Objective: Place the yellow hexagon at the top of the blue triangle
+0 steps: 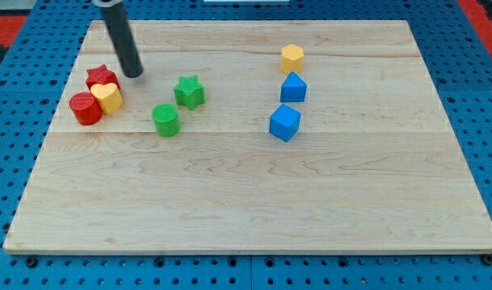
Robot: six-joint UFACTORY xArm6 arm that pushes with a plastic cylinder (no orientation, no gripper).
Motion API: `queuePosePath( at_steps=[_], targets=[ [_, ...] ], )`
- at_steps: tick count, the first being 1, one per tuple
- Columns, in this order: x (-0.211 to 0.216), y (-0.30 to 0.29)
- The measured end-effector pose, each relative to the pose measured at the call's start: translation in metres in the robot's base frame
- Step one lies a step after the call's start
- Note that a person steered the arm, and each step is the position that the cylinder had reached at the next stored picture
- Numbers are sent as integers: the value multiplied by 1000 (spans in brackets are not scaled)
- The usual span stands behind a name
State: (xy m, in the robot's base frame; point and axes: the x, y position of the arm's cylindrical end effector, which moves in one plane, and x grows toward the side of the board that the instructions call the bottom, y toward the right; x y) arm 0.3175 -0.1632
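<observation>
Wooden board with coloured blocks. Yellow hexagon sits at 12 o'clock of the blue triangle, just beside it; blue cube at the triangle's 6 o'clock. My tip, a bare rod grasping nothing, rests at 3 o'clock of the red star, well apart from the hexagon

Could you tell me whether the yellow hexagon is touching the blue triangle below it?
Touching. The camera view shows no bare wood between the yellow hexagon and the blue triangle.
</observation>
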Motion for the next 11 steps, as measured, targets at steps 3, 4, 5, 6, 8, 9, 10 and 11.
queuePosePath(
  at_steps=[3, 4, 5, 6, 8, 9, 10, 11],
  targets=[
    [-29, 229],
    [-51, 267],
    [-85, 323],
    [-56, 374],
    [-35, 252],
    [-24, 311],
    [4, 337],
    [5, 276]
  ],
)
